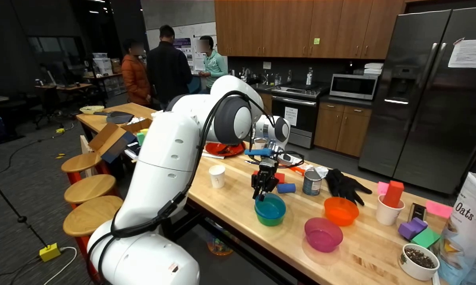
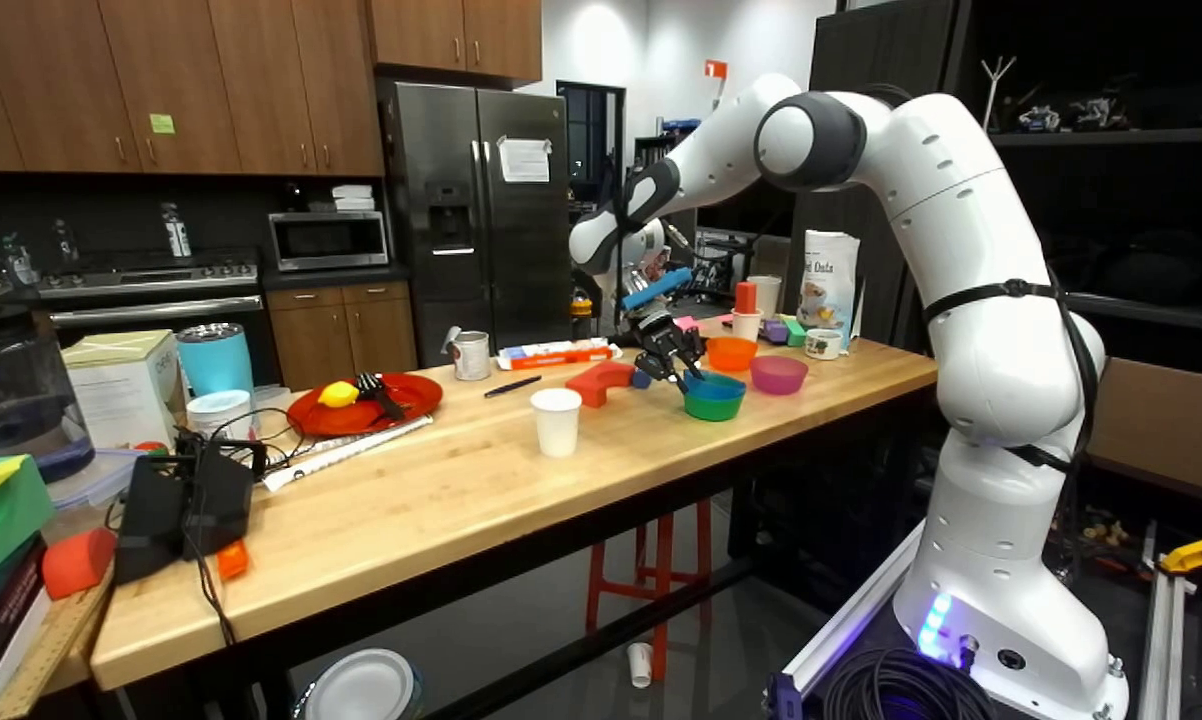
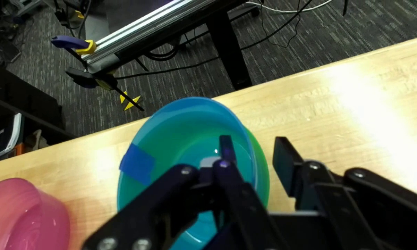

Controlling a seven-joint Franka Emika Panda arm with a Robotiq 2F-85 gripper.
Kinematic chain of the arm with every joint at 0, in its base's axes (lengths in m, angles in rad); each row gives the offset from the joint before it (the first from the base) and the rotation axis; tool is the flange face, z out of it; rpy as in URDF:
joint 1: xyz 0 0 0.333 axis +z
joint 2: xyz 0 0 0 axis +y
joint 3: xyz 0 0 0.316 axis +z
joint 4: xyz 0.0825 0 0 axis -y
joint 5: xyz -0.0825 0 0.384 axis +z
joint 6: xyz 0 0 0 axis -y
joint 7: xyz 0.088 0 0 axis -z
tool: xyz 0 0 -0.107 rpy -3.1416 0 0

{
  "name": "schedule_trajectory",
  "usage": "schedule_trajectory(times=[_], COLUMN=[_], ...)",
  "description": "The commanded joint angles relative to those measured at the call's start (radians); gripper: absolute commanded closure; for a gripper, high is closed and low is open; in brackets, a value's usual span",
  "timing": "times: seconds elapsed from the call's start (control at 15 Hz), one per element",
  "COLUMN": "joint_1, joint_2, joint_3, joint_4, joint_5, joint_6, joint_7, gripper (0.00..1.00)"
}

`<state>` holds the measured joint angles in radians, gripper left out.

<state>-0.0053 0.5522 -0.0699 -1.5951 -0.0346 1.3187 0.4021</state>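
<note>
- Closest to the wrist camera, the black gripper hangs with its fingers apart, one over the inside of the blue bowl, its mate outside the rim; whether either touches, I can't tell.
- That bowl sits nested in a green bowl near the edge of the wooden table.
- Should the jaws pinch too low, I'd worry about both walls being caught, since green shows right beside blue, and the pair could come up together.
- Too shallow a pinch on that smooth, thin-looking rim could let the bowl tip or slip.
- A sideways shove from the inner finger might slide the stack over the table's edge.
- Neighbours could suffer if the arm swings carelessly: in an exterior view the orange bowl and pink bowl stand near, and a blue cylinder lies just beyond the stack.
- Farther off, a white paper cup stands upright; it looks light, so a brush from the arm could topple it.
</note>
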Motion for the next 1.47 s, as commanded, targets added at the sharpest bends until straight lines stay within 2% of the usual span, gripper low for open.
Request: schedule_trajectory(times=[0.0, 0.27, 0.33, 0.4, 0.47, 0.6, 0.67, 1.2, 1.4], joint_1=[0.010, 0.008, 0.007, 0.007, 0.007, 0.007, 0.007, 0.013, 0.016], joint_2=[0.027, 0.028, 0.024, 0.017, 0.012, 0.010, 0.010, 0.002, -0.005], joint_3=[-0.009, -0.014, -0.015, -0.016, -0.018, -0.021, -0.022, -0.030, -0.033], joint_4=[0.029, 0.024, 0.020, 0.015, 0.012, 0.015, 0.018, 0.038, 0.044], joint_5=[0.004, 0.011, 0.013, 0.013, 0.012, 0.009, 0.008, -0.004, -0.009], joint_6=[-0.026, -0.026, -0.025, -0.023, -0.023, -0.026, -0.028, -0.067, -0.094], joint_7=[-0.003, 0.009, 0.011, 0.015, 0.017, 0.019, 0.020, 0.043, 0.062], gripper=[0.34, 0.05, 0.00, 0.00, 0.27, 0.32, 0.38, 0.99, 1.00])
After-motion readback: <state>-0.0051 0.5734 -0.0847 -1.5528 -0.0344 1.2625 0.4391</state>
